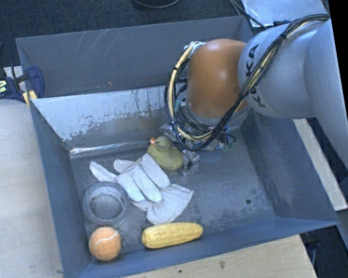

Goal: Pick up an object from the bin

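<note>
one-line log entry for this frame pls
arm: wrist low beside yellow duck, mid-bin | duck: next to white glove | front wall: orange ball, yellow corn cob | grasp: cannot tell

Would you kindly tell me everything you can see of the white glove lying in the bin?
The white glove looks like soft fabric, limp and crumpled, lying flat on the floor of the bin, left of centre. Its fingers spread toward the upper left; its cuff points to the lower right, near the yellow corn cob. A grey ring lies close by its left side, and a yellow-green rubber duck sits at its upper right edge.
</note>
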You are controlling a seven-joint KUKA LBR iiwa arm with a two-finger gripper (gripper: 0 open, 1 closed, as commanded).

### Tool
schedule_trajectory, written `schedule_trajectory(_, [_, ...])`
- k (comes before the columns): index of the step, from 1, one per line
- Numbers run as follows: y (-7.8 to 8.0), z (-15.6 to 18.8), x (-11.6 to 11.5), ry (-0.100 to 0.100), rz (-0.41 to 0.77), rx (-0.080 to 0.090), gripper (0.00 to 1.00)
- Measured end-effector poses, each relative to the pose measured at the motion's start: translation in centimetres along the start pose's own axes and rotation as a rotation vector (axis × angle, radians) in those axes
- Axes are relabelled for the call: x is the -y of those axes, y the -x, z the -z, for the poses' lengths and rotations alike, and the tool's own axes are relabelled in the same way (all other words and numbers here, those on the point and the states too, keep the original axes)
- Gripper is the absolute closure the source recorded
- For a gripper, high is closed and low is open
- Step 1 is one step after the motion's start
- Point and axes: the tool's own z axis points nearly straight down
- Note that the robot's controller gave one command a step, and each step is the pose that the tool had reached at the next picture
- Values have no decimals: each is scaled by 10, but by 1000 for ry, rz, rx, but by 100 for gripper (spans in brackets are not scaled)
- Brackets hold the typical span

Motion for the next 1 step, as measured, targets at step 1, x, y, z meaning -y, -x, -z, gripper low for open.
schedule_trajectory(1, [0, 0, 0, 0, 0, 0, 100])
